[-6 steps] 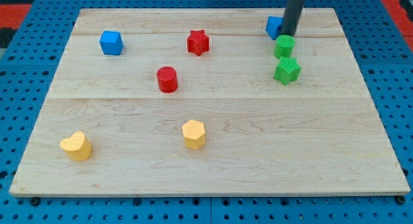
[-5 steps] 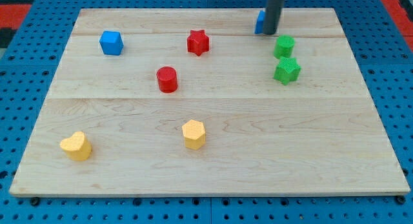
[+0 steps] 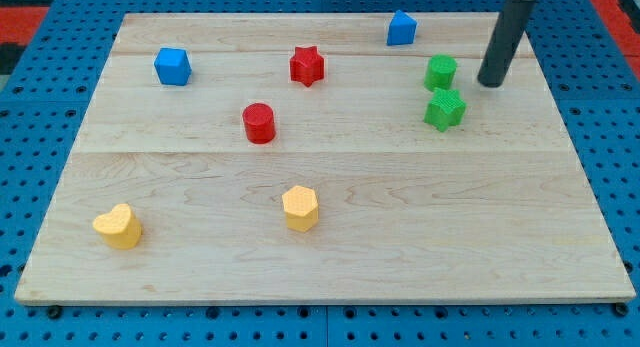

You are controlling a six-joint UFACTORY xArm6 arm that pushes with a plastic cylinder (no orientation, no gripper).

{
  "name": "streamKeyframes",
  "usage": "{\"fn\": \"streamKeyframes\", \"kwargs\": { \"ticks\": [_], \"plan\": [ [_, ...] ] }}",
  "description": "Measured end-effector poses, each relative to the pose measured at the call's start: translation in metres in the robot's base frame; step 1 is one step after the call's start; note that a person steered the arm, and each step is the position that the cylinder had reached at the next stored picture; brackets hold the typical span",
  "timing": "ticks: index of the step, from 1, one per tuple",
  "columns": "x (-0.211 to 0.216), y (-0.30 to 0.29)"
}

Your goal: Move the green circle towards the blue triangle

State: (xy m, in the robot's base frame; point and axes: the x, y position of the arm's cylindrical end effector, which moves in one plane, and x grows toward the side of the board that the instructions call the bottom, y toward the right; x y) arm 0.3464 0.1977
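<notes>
Because it is a small, stiff plastic piece sitting flat on smooth wood, the green circle (image 3: 440, 72) should be light and slide readily, though its round side will let it slip off a push that is not centred; there is nothing to grip, so contact belongs on its face away from the target. The blue triangle (image 3: 401, 28) lies to the left of my tip and above it in the view. The green circle sits just left of my tip (image 3: 491, 84), apart from it, with the green star (image 3: 445, 109) below it. My tip is a bare rod with no jaws.
</notes>
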Motion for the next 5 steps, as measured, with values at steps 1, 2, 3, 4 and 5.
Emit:
{"fn": "streamKeyframes", "kwargs": {
  "ticks": [1,2,3,4,5],
  "plan": [
    [-0.001,-0.046],
    [-0.013,-0.065],
    [-0.028,-0.066],
    [-0.031,-0.086],
    [-0.033,-0.101]
  ]
}}
